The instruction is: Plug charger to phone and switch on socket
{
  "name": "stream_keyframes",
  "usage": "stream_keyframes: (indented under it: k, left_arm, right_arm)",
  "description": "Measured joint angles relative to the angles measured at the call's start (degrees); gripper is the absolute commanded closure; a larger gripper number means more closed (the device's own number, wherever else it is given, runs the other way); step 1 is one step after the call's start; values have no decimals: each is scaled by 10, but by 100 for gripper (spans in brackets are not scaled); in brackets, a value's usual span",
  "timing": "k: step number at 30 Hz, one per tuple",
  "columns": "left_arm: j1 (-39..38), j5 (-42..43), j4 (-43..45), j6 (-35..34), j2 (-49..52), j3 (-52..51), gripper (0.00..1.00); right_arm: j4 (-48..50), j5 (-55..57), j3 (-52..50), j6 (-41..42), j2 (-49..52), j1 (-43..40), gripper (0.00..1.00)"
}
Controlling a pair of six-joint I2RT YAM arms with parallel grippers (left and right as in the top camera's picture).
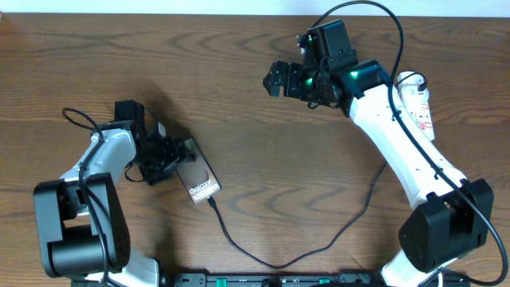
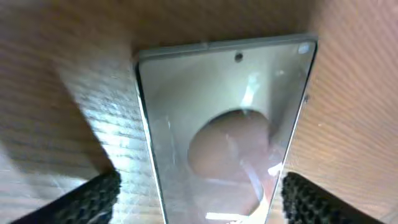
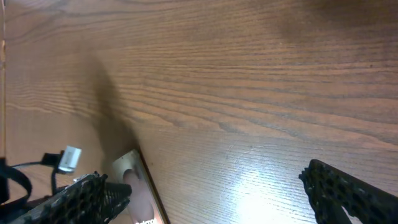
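Both grippers are open: the left gripper (image 2: 200, 198) straddles the phone (image 1: 199, 179), a dark slab with white "Galaxy" text, flat on the table (image 1: 239, 48), the cable (image 1: 239, 247) at its end; the right gripper (image 3: 214, 183) hangs well apart.

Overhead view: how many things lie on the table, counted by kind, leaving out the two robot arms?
phone: 1
charger cable: 1
socket strip: 1
Total: 3
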Motion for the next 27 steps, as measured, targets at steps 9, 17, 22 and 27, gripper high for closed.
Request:
stream_keyframes:
  k: [9, 17, 22, 27]
  left_arm:
    - [0, -34, 3, 2, -7, 9, 10]
    - [0, -52, 13, 7, -143, 9, 10]
    - [0, -54, 40, 9, -233, 9, 10]
    - [1, -23, 75, 48, -302, 9, 10]
  right_arm:
    - [-1, 1, 0, 0, 0, 0, 1]
    - [-2, 2, 0, 0, 0, 0, 1]
    - [-4, 2, 0, 0, 0, 0, 1]
    - [-4, 2, 0, 0, 0, 0, 1]
